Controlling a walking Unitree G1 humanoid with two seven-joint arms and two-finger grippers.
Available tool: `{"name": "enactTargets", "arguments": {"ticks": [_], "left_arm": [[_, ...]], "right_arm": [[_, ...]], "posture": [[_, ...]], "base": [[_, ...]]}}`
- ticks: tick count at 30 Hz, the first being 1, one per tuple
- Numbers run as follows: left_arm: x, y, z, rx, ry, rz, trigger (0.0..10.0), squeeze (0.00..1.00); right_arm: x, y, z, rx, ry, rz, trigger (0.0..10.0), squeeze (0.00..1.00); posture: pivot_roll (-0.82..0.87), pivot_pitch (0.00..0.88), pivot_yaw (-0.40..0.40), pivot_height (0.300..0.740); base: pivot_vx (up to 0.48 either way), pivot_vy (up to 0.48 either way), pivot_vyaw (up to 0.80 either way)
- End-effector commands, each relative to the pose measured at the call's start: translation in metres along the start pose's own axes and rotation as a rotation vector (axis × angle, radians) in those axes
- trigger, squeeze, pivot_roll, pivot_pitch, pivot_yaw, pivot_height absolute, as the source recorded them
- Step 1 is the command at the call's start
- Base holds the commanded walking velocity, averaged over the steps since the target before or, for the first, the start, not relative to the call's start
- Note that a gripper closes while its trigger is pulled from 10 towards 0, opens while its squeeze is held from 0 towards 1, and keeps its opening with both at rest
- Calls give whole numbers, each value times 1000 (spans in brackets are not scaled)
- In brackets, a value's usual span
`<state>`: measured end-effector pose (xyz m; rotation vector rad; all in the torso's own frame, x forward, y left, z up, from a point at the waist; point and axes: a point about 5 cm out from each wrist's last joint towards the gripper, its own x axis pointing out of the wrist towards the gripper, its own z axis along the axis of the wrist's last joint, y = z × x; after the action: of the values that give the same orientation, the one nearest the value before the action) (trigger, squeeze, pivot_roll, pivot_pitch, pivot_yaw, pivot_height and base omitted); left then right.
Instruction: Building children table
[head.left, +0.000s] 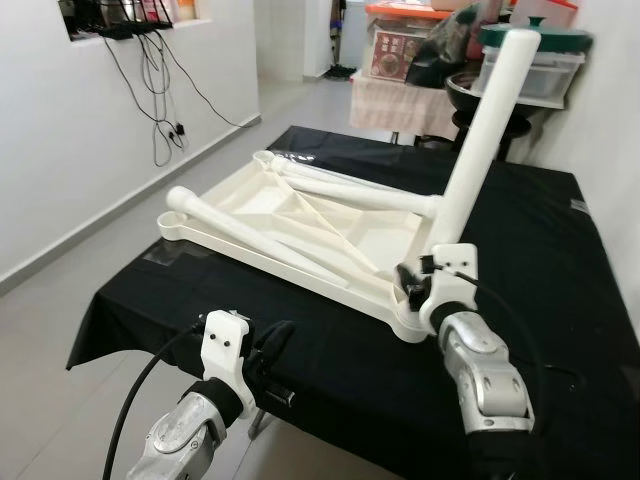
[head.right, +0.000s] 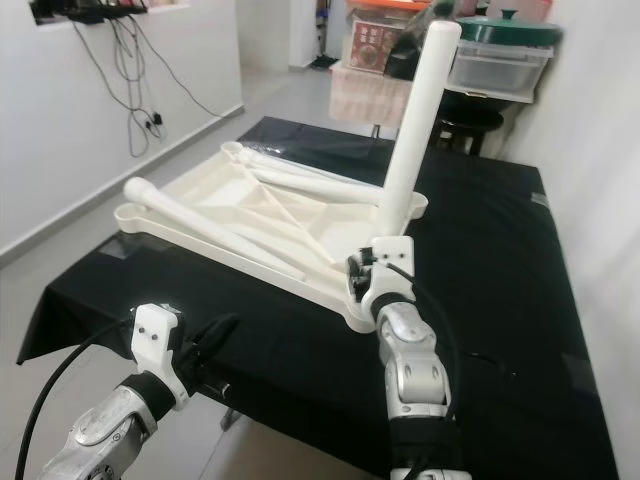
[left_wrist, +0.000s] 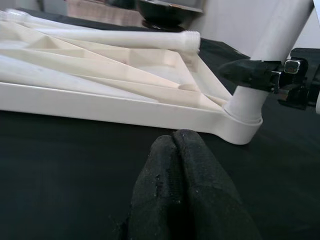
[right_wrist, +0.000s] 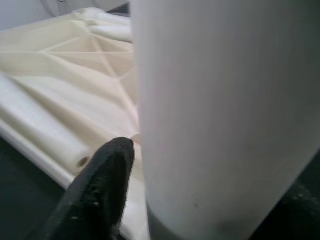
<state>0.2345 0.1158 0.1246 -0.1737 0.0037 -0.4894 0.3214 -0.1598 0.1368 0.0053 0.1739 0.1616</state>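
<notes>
Cream plastic children's tabletop is lying upside down on a table draped in black cloth, ribbed underside facing up. One white cylindrical plastic leg is standing tilted in the tabletop's near right corner socket. Three more white loose legs are lying across the underside, one along the near edge, two toward the far side. Right gripper is pinching the standing leg just above its base; one black finger is lying against it. Left gripper is hovering over the cloth near the tabletop's near edge, fingers pressed together, holding nothing.
</notes>
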Motion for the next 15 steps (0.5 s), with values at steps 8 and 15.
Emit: {"name": "enactTargets", "arguments": {"ticks": [8,15], "left_arm": [[1,0,-2,3,14,0,10000,0],[0,0,-3,3,14,1,10000,0]], "right_arm": [[7,28,23,-39,-78,665,10000,0],[5,34,27,-90,-61,812,10000,0]], "posture": [[30,0,-48,740],[41,0,-50,740]], "base": [[0,0,0],[0,0,0]]}}
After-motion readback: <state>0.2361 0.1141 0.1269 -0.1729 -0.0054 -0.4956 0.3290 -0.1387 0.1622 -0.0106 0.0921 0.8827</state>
